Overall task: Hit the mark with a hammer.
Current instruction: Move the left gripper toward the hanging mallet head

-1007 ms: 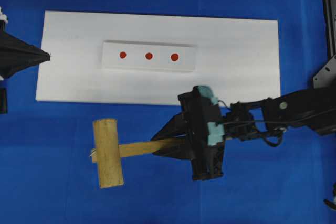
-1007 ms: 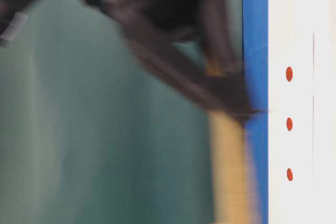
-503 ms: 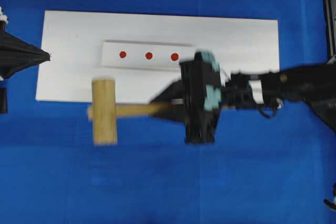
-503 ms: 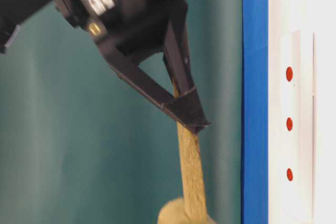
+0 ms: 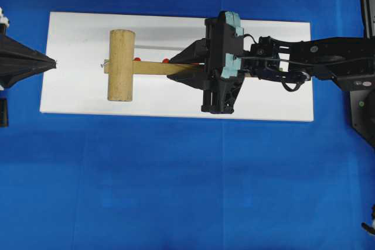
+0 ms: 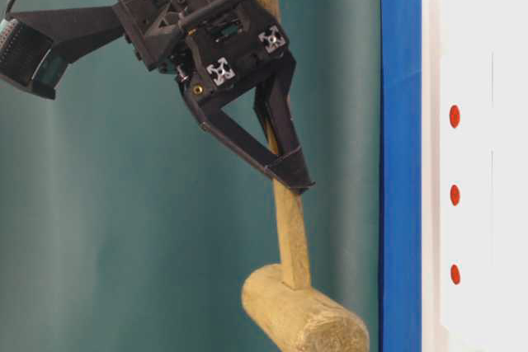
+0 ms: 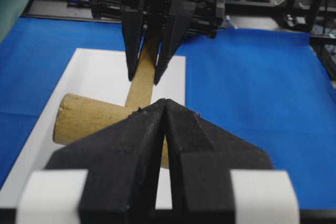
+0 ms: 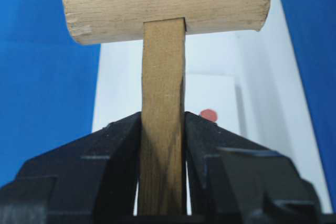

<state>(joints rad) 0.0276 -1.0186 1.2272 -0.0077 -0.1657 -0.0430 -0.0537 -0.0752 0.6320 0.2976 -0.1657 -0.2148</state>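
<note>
My right gripper [image 5: 176, 68] is shut on the handle of the light wooden hammer [image 5: 120, 65] and holds it level over the white board [image 5: 76, 92]. The head hangs over the left end of the strip with the red marks [image 5: 137, 59]; the handle and gripper cover most of them. In the table-level view the hammer [image 6: 305, 319] is off the surface and three marks [image 6: 454, 195] show. In the right wrist view the jaws clamp the handle [image 8: 163, 103], with one mark [image 8: 208, 114] beside it. My left gripper [image 5: 53, 61] is shut and empty at the board's left edge, also seen from its wrist [image 7: 165, 102].
Blue cloth [image 5: 176, 191] surrounds the white board. The right arm [image 5: 304, 65] stretches across the board's right end. A dark frame [image 5: 366, 16] stands at the right edge.
My right gripper has moved the hammer from above the blue cloth in front of the board and carried it back over the board, above the strip of marks. The left gripper has not moved.
</note>
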